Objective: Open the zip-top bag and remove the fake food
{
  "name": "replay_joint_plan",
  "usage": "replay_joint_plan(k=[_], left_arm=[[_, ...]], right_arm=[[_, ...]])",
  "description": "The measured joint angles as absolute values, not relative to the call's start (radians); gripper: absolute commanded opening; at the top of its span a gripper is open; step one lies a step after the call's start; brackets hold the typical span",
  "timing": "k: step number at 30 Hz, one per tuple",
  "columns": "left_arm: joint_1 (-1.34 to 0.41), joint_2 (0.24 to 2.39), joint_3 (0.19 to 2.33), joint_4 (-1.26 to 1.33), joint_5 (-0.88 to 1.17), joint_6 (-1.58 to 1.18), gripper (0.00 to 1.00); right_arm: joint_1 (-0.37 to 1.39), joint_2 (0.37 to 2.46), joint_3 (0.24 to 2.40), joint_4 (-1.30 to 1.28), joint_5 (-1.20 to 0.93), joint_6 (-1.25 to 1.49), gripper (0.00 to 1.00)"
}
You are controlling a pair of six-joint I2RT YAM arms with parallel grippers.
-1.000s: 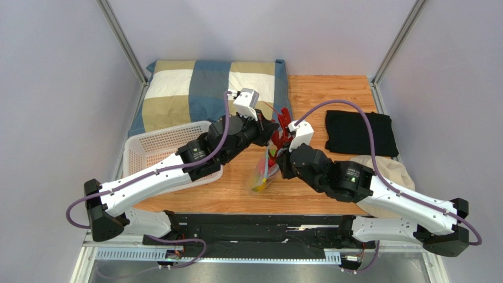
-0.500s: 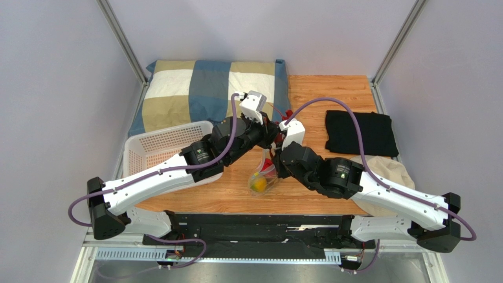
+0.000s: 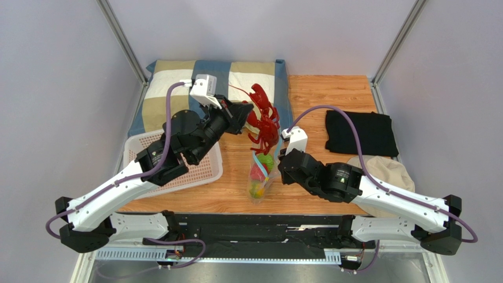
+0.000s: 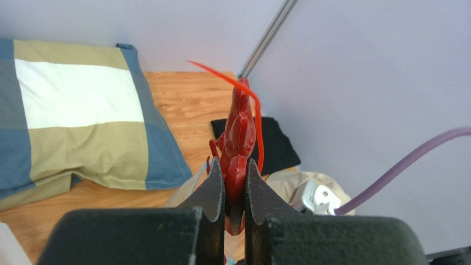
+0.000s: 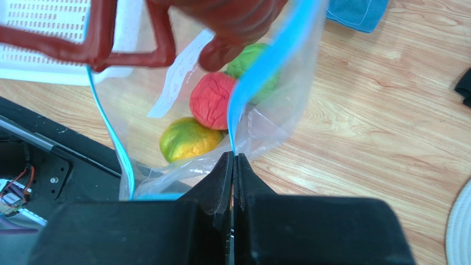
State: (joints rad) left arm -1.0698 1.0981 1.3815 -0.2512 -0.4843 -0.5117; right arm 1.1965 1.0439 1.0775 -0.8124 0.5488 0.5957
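Wood tabletop (image 3: 330, 94), grey walls (image 3: 59, 88); left end effector (image 4: 234, 165) tight on lobster (image 4: 239, 124), right end effector (image 5: 233, 158) tight on bag (image 5: 135, 105).

1. Left arm (image 3: 112, 197), right arm (image 3: 401, 203): white link shells, black joint housings.
2. Purple cable (image 3: 168, 118) runs along each arm.
3. White camera block (image 3: 205, 87) at each wrist.
4. Left gripper (image 4: 233, 164), right gripper (image 5: 233, 157): matte black, wedge-shaped fingers.
5. Small green mark (image 3: 339, 173) on a right arm joint.
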Motion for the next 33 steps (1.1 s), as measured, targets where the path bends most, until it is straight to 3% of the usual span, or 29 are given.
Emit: replay_joint_plan(k=[9, 14, 25, 28, 33], left_arm=[[-1.046, 1.149, 1.383, -0.228, -0.446, -0.586, 0.0], [-1.037, 1.143, 1.465, -0.339, -0.44, -0.611, 0.0], [-1.01, 0.896, 1.567, -0.54, -0.433, -0.654, 0.0], [-1.012, 0.792, 1.49, -0.587, -0.55, -0.627, 0.0], [-1.011, 0.479, 1.134, -0.632, -0.789, -0.606, 0.0]], right_arm=[[1.197, 1.056, 1.087, -0.788, 0.535, 0.586, 0.0], [1.197, 1.092, 1.087, -0.793, 0.555, 0.584, 0.0], [1.186, 1.14, 1.083, -0.841, 0.643, 0.579, 0.0], [1.167, 1.093, 1.062, -0.851, 0.648, 0.579, 0.0], [1.132, 0.988, 1.044, -0.877, 0.657, 0.574, 0.0]])
